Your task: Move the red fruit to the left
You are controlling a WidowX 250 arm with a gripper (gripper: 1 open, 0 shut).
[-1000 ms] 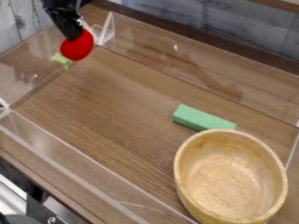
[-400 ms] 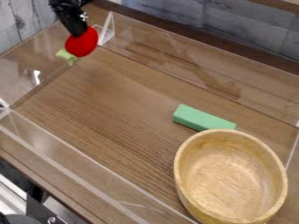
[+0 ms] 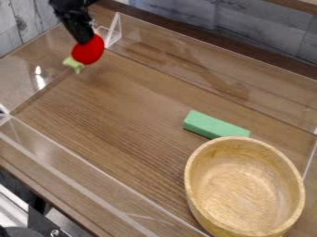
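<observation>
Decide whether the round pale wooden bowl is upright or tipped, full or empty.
The round pale wooden bowl is upright and empty: its mouth faces up, showing bare inner walls and floor.

probably lab or robot test station: bare wood-look tabletop (image 3: 136, 116) with clear plastic sheeting (image 3: 28, 69) along left side, dark metal hardware at lower left corner, few props such as wooden bowl (image 3: 244, 188) and green block (image 3: 217, 126). wider room out of view.
</observation>
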